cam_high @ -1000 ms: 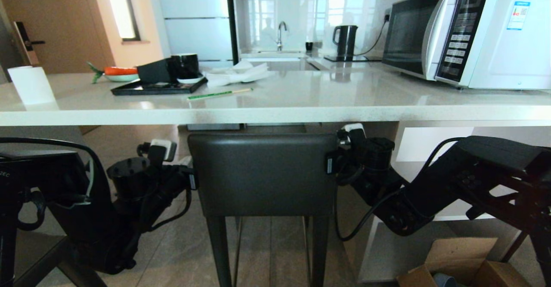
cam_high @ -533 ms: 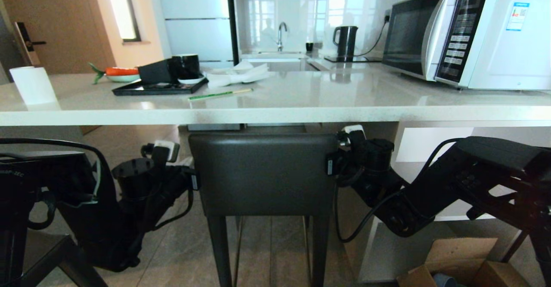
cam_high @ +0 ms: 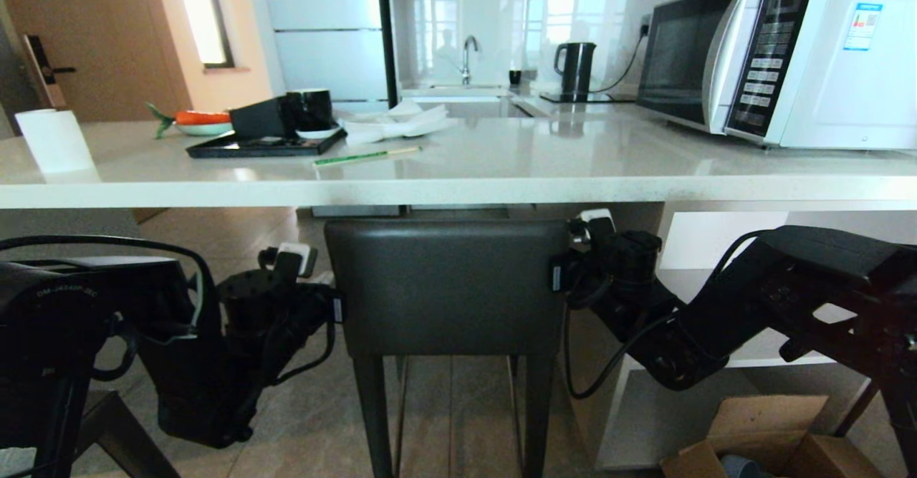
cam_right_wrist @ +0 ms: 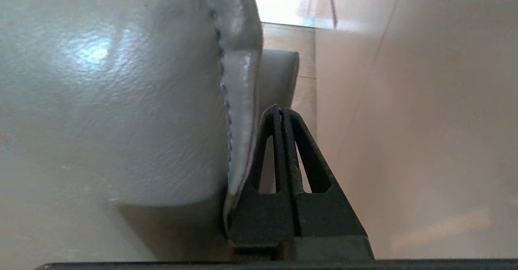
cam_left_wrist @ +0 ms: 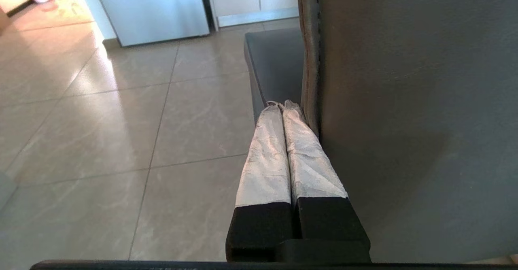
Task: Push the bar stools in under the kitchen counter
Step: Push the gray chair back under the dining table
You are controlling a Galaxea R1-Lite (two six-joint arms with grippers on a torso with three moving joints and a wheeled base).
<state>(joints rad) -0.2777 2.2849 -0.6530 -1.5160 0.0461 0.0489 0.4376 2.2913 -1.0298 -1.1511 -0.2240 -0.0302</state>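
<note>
One stool (cam_high: 445,288) shows, legs cut off below the counter (cam_high: 458,190); left gripper (cam_left_wrist: 283,105) and right gripper (cam_right_wrist: 280,110), both pressed together, flank its backrest.

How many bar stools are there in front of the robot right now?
1. The bar stool stands at the middle of the kitchen counter, its backrest just below the counter edge, between the left gripper and the right gripper. Another may be out of view.

Dark grey leather-like bar stool (cam_high: 448,288) with low rectangular backrest, upright on slim dark legs, stood just beneath the front edge of the glossy white stone-like worktop (cam_high: 458,193).
</note>
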